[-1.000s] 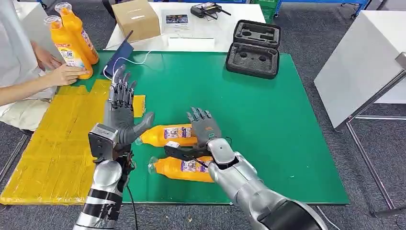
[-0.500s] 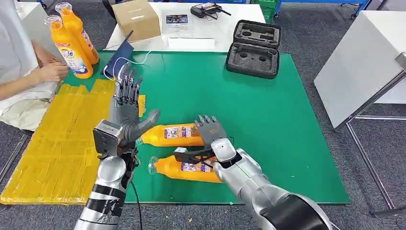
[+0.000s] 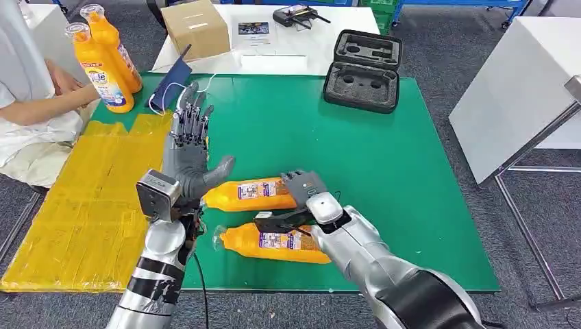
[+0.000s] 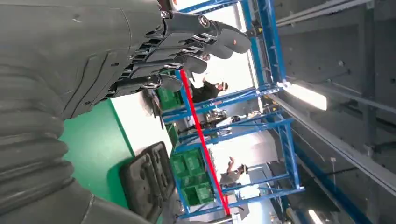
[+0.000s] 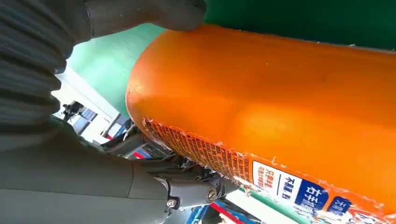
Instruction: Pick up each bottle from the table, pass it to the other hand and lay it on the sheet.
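Observation:
Two orange bottles lie on the green table (image 3: 384,171): a far bottle (image 3: 246,195) and a near bottle (image 3: 274,242), caps pointing left. My right hand (image 3: 302,197) is low over the far bottle's base end, its fingers spread across it and its thumb reaching left between the two bottles. In the right wrist view the thumb (image 5: 140,14) touches the orange bottle (image 5: 280,102). My left hand (image 3: 189,147) is raised beside the far bottle's cap with fingers straight up, palm toward the bottles, holding nothing; the left wrist view shows the left hand (image 4: 93,60). The yellow sheet (image 3: 75,205) lies at the left.
Two more orange bottles (image 3: 96,68) stand upright at the far left by a person's arm (image 3: 41,110). A blue object with a white cable (image 3: 171,86) lies behind my left hand. An open black foam case (image 3: 363,68) sits far right. A cardboard box (image 3: 195,27) is on the white table behind.
My right hand has come down and nearer onto the far bottle's base end. My left hand has drifted right and farther. The person's hand has left the upright bottle.

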`<action>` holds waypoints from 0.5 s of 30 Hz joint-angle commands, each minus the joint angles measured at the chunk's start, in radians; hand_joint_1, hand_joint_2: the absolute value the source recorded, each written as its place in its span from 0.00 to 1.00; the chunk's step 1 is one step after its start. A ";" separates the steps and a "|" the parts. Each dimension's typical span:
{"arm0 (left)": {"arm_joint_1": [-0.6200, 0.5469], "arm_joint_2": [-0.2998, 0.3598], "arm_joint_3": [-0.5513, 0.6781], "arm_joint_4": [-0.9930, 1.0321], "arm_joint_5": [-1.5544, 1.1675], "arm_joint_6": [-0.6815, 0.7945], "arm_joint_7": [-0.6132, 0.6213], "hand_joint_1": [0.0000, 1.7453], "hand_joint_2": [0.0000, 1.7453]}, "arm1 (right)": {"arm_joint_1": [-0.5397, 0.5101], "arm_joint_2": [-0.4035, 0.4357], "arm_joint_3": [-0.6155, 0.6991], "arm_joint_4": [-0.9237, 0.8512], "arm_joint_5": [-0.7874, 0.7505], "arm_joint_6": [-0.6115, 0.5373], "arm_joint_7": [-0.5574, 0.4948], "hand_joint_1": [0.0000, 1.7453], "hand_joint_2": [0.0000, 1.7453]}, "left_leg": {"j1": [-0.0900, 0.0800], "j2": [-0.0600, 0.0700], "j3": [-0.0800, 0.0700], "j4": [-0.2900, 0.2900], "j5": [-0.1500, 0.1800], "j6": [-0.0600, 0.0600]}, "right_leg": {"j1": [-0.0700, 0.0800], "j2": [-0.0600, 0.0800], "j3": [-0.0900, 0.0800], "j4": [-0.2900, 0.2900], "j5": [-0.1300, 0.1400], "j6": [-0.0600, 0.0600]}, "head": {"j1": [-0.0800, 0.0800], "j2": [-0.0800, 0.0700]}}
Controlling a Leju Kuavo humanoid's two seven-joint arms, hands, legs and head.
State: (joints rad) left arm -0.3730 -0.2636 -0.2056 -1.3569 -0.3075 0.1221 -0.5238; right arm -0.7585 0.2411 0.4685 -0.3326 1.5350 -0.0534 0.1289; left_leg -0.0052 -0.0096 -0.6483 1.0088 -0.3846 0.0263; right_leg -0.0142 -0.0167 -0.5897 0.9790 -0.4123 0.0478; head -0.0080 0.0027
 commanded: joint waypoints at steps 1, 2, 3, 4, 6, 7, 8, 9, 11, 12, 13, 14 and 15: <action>-0.017 0.015 -0.028 0.030 0.016 -0.009 0.002 0.00 1.00 | 0.010 -0.037 0.033 0.083 0.008 -0.013 -0.007 0.85 1.00 | 0.001 -0.002 0.005 -0.001 -0.001 -0.002 | 0.001 -0.001 0.006 -0.002 -0.002 -0.002 | 0.000 0.000; -0.013 0.018 -0.032 0.022 0.016 -0.009 0.002 0.00 1.00 | 0.013 -0.038 0.030 0.082 0.010 -0.021 -0.004 0.89 1.00 | 0.001 -0.002 0.003 -0.001 -0.001 -0.001 | 0.001 -0.001 0.004 -0.002 -0.001 -0.001 | 0.000 0.000; -0.011 0.019 -0.032 0.019 0.016 -0.008 0.002 0.00 1.00 | 0.014 -0.039 0.030 0.081 0.013 -0.032 0.001 0.93 1.00 | 0.001 -0.002 0.005 -0.001 -0.001 -0.002 | 0.001 -0.002 0.007 -0.002 -0.002 -0.002 | 0.000 0.000; -0.010 0.019 -0.031 0.018 0.017 -0.006 0.003 0.00 1.00 | 0.014 -0.039 0.029 0.081 0.015 -0.038 0.004 0.95 1.00 | 0.001 -0.002 0.005 -0.001 -0.001 -0.002 | 0.001 -0.002 0.006 -0.002 -0.002 -0.002 | 0.000 0.000; -0.008 0.019 -0.029 0.019 0.018 -0.005 0.005 0.00 1.00 | 0.014 -0.040 0.026 0.078 0.019 -0.053 0.020 0.97 1.00 | 0.001 -0.002 0.006 -0.001 -0.001 -0.002 | 0.001 -0.001 0.007 -0.002 -0.002 -0.002 | 0.000 0.000; -0.008 0.019 -0.029 0.019 0.018 -0.005 0.005 0.00 1.00 | 0.014 -0.040 0.026 0.078 0.019 -0.053 0.020 0.97 1.00 | 0.001 -0.002 0.005 -0.001 -0.001 -0.002 | 0.001 -0.001 0.006 -0.002 -0.002 -0.002 | 0.000 0.000; -0.008 0.019 -0.029 0.019 0.018 -0.005 0.005 0.00 1.00 | 0.014 -0.040 0.026 0.078 0.019 -0.053 0.020 0.97 1.00 | 0.001 -0.002 0.006 -0.001 -0.002 -0.002 | 0.001 -0.001 0.008 -0.002 -0.002 -0.002 | 0.000 0.000; -0.008 0.019 -0.029 0.019 0.018 -0.005 0.005 0.00 1.00 | 0.014 -0.040 0.026 0.078 0.019 -0.053 0.020 0.97 1.00 | 0.001 -0.002 0.006 -0.001 -0.001 -0.002 | 0.001 -0.001 0.007 -0.002 -0.002 -0.002 | 0.000 0.000; -0.007 0.019 -0.028 0.020 0.018 -0.005 0.005 0.00 1.00 | 0.013 -0.040 0.022 0.076 0.019 -0.061 0.024 0.98 1.00 | 0.001 -0.002 0.006 -0.001 -0.002 -0.002 | 0.001 -0.001 0.008 -0.002 -0.002 -0.002 | 0.000 0.000; -0.003 0.019 -0.027 0.017 0.018 -0.005 0.006 0.00 1.00 | 0.014 -0.039 0.010 0.075 0.019 -0.080 0.032 0.99 1.00 | 0.001 -0.001 0.005 -0.001 -0.001 -0.001 | 0.001 -0.001 0.006 -0.002 -0.001 -0.001 | 0.000 0.000; 0.000 0.019 -0.025 0.014 0.017 -0.003 0.007 0.00 1.00 | 0.014 -0.038 0.000 0.072 0.017 -0.095 0.038 1.00 1.00 | 0.001 -0.002 0.007 -0.001 -0.002 -0.002 | 0.001 -0.001 0.008 -0.002 -0.002 -0.002 | 0.000 0.000; 0.003 0.020 -0.025 0.011 0.017 -0.003 0.007 0.00 1.00 | 0.014 -0.036 -0.013 0.069 0.012 -0.113 0.044 1.00 1.00 | 0.001 -0.001 0.005 -0.001 -0.001 -0.001 | 0.001 -0.001 0.006 -0.002 -0.001 -0.001 | 0.000 0.000; 0.006 0.020 -0.023 0.008 0.015 0.001 0.011 0.00 1.00 | 0.014 -0.035 -0.030 0.064 0.002 -0.137 0.046 1.00 1.00 | 0.001 -0.001 0.007 -0.001 -0.002 -0.002 | 0.001 -0.001 0.008 -0.002 -0.002 -0.002 | 0.000 0.000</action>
State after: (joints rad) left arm -0.3636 -0.2636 -0.2140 -1.3607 -0.2922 0.1167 -0.5241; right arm -0.7526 0.2296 0.4665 -0.3250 1.5457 -0.1221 0.1503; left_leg -0.0053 -0.0095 -0.6468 1.0088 -0.3846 0.0263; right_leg -0.0142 -0.0167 -0.5883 0.9790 -0.4123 0.0479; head -0.0080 0.0027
